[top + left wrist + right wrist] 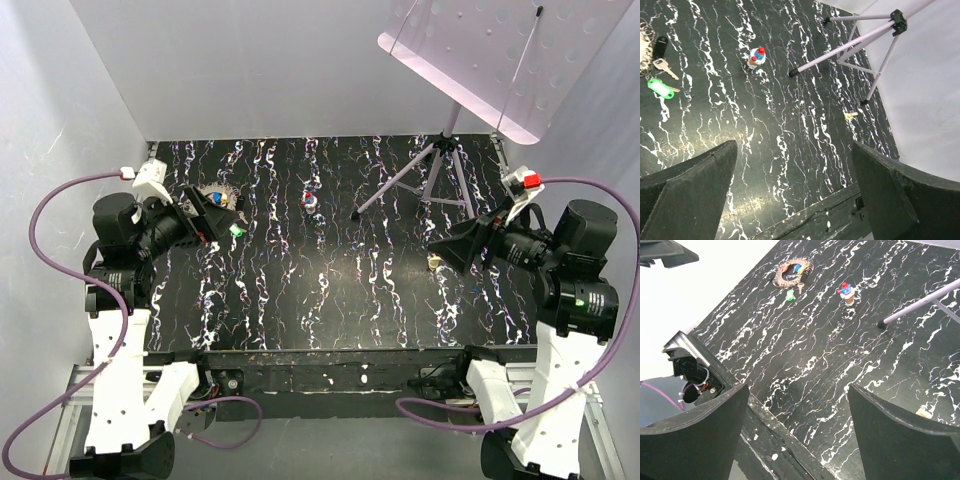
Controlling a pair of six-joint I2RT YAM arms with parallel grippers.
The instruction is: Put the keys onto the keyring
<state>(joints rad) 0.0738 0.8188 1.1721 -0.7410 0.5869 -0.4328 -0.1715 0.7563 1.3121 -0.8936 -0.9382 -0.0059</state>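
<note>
The keyring (793,271) lies flat at the table's far left, a round ring with keys fanned around it, some blue and red. A green-capped key (789,295) and a plain grey key (800,287) lie loose beside it. In the left wrist view the green key (660,87), the grey key (662,65) and a black-headed key (660,46) sit at the upper left. My left gripper (212,215) hovers next to the keyring (215,193), open and holding nothing (794,145). My right gripper (450,247) is far off at the right, open and holding nothing (797,387).
A small red-white-blue object (311,202) stands mid-table. A small beige lump (435,262) lies just under the right gripper. A tripod stand (435,170) with a tilted perforated tray (500,60) occupies the back right. The table's front edge (770,425) is nearer to me than both grippers.
</note>
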